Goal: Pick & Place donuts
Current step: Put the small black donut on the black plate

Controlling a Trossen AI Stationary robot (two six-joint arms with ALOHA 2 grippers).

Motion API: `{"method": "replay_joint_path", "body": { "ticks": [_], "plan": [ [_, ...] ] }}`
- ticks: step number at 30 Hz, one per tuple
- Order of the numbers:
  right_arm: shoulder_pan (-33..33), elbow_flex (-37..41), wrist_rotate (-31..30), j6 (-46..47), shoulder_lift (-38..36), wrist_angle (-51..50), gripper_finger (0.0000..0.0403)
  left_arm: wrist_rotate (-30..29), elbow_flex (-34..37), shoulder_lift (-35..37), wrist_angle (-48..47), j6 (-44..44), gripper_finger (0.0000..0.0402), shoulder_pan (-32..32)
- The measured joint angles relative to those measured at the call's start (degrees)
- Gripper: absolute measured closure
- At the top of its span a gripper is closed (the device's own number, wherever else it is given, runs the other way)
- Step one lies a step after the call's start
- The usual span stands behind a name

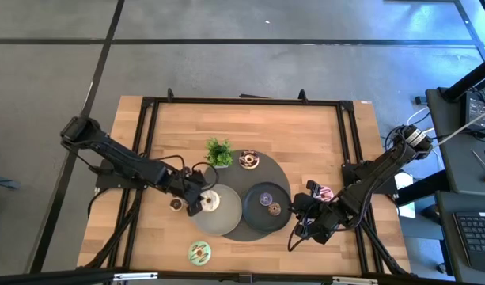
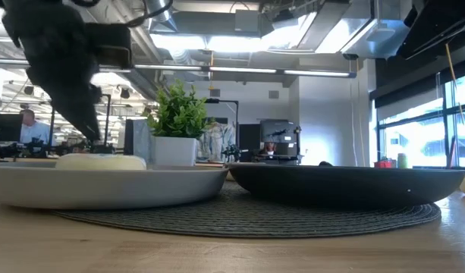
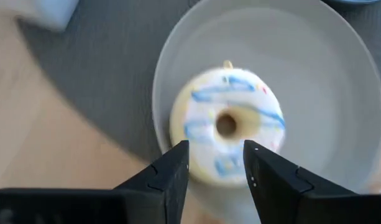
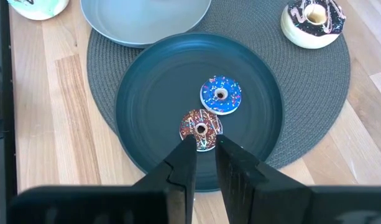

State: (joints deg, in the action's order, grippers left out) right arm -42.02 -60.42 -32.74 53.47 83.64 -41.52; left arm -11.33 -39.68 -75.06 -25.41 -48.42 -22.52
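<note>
A white donut with blue stripes [image 3: 227, 127] lies flat on the grey plate [image 1: 226, 218]. My left gripper [image 3: 216, 146] hangs open just above the donut's near edge, one finger to each side, touching nothing. A blue donut [image 4: 221, 95] and a brown sprinkled donut [image 4: 201, 127] lie on the dark plate [image 4: 146, 112]. My right gripper [image 4: 206, 142] hovers at that plate's right rim with its fingers a narrow gap apart, holding nothing. A chocolate donut [image 1: 249, 161] sits on the round mat. On the bare table lie a pink donut [image 1: 323, 192], a green donut [image 1: 199, 252] and a tiny brown one [image 1: 176, 204].
A small potted plant [image 1: 219, 152] stands at the mat's far left edge. The woven grey mat [image 4: 314, 99] lies under both plates. A black frame [image 1: 242, 100] runs along the table's edges. Bare wood shows at the far side and near right corner.
</note>
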Motion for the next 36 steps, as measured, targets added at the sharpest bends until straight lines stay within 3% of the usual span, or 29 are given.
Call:
{"method": "replay_joint_path", "body": {
  "ticks": [9,19,36],
  "plan": [
    [0.0,0.0,0.0,-0.1,0.0,0.0,0.0340,1.2,-1.7,5.6,-23.7,-24.6,0.0254,-6.9],
    [0.0,0.0,-0.1,-2.8,0.0,0.3,0.0340,0.7,2.0,5.6,-23.2,-39.7,0.0255,-13.4],
    [0.0,0.0,-0.1,-2.8,0.0,0.6,0.0340,3.5,2.1,-3.0,-20.1,-41.4,0.0301,-14.1]
  ]
}}
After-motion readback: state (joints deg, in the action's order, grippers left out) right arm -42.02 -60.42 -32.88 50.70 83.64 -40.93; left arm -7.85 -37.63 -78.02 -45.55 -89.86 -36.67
